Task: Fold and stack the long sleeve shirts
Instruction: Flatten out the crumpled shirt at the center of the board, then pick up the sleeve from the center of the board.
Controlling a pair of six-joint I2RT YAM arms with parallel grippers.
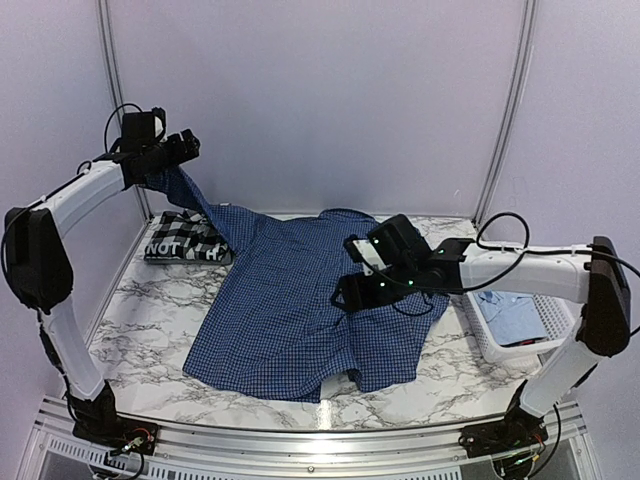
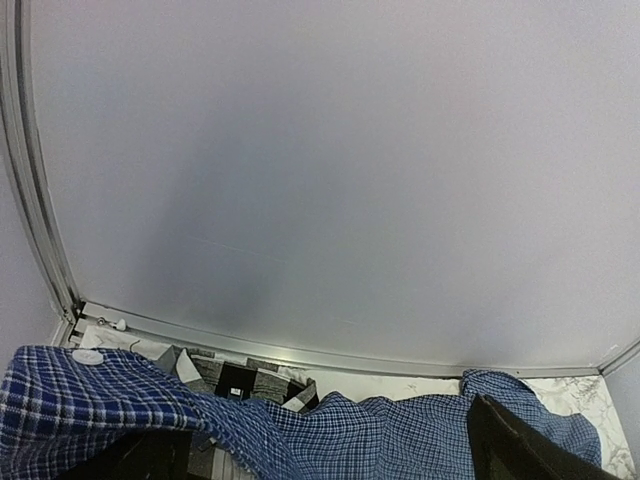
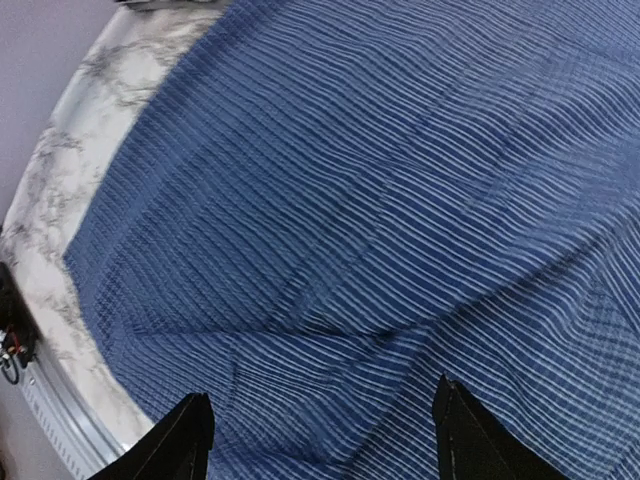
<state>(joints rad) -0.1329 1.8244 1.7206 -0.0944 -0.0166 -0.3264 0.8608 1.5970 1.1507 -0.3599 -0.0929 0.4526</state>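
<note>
Plaid shirt (image 1: 185, 240) lies folded on the desk (image 1: 140, 340), upper left; likely one done. Blue shirt (image 1: 290, 300) is spread flat at centre, unfolded, one sleeve raised toward upper left and draped over a finger of the left tool (image 1: 188, 146), jaws wide. Right tool (image 1: 347, 292) hovers over the shirt's right side, jaws wide, empty. Pale shirt (image 1: 510, 315) waits in the basket (image 1: 480, 345), right edge. Roughly a third through.

My left gripper (image 1: 188, 146) sits high, a sleeve of the blue shirt (image 1: 290, 310) reaching up to it; my right gripper (image 1: 342, 292) hovers over that shirt.
</note>
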